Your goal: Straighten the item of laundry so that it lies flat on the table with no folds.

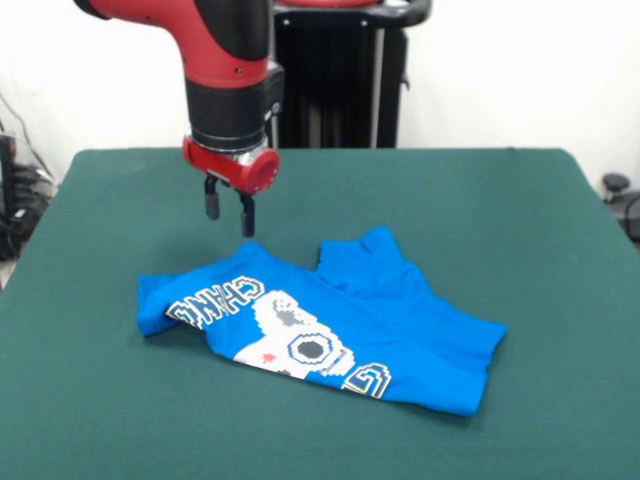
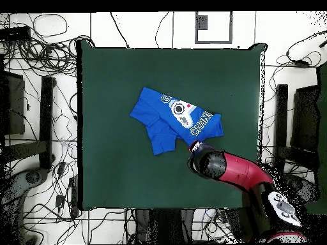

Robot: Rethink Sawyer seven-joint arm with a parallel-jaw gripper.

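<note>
tool [image 1: 228, 214] released, empty, above table [image 1: 500, 200] | T-shirt [image 1: 330, 330] crumpled, graphic up, just beside

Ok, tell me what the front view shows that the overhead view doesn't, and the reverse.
Front only: the gripper hangs open above the table, its two fingers apart, just behind the shirt's far edge and not touching it.

Overhead only: the whole table with all four edges, and the cables on the floor around it.

Both: the blue shirt lies crumpled, graphic side up, with a sleeve folded.
</note>
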